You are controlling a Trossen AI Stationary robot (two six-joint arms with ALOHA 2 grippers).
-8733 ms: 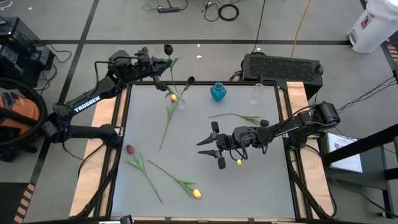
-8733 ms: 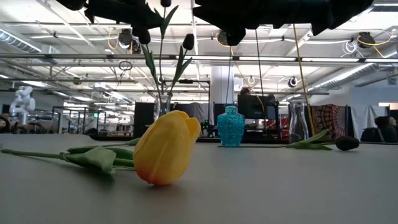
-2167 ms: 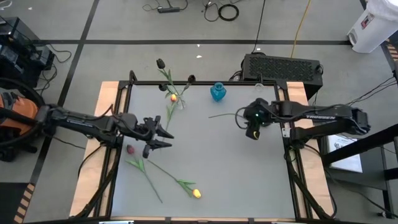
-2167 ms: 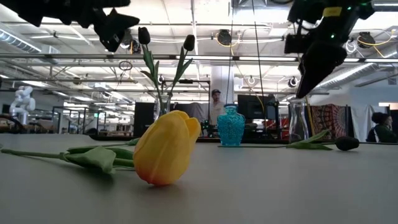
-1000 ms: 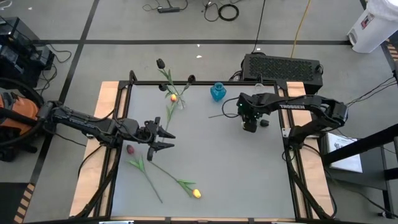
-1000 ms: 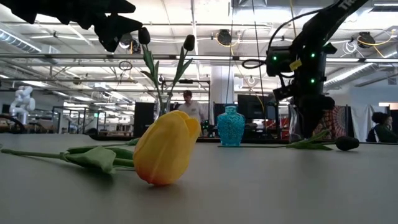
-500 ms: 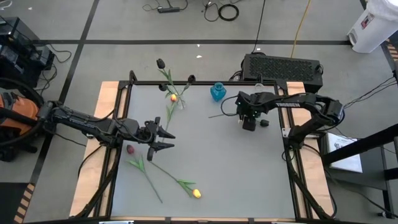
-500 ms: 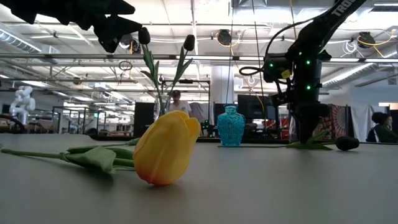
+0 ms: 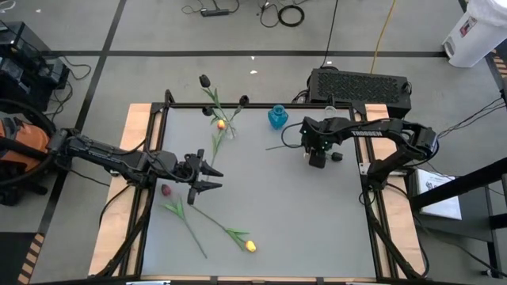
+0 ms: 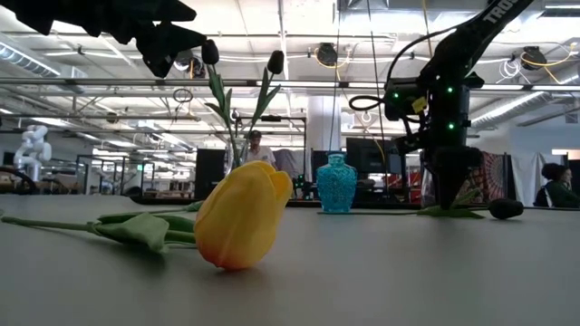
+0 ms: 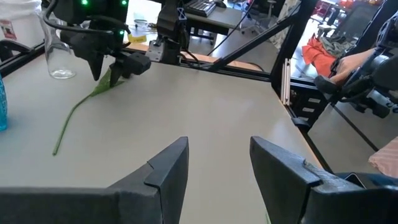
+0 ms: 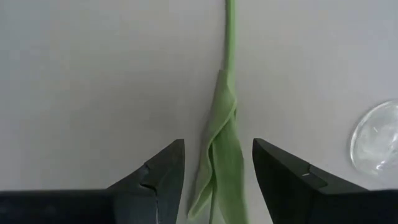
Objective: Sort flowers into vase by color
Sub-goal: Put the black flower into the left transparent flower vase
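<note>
The right gripper (image 9: 317, 159) stands over a black-headed artificial tulip (image 12: 222, 155) near the worktop's far right corner, its fingers parted, straddling the green leaf and stem without gripping. The left gripper (image 9: 207, 178) hovers released near the left edge, beside a dark red-purple tulip (image 9: 166, 190). A yellow tulip (image 10: 240, 215) lies towards the near edge. A clear glass vase holding black tulips (image 10: 237, 145), a blue textured vase (image 9: 276, 117) and an empty clear glass vase (image 11: 57, 55) line the far edge. The grey worktop (image 9: 277, 214) is matte. Beyond it is an open workshop hall with a person (image 10: 256, 149).
</note>
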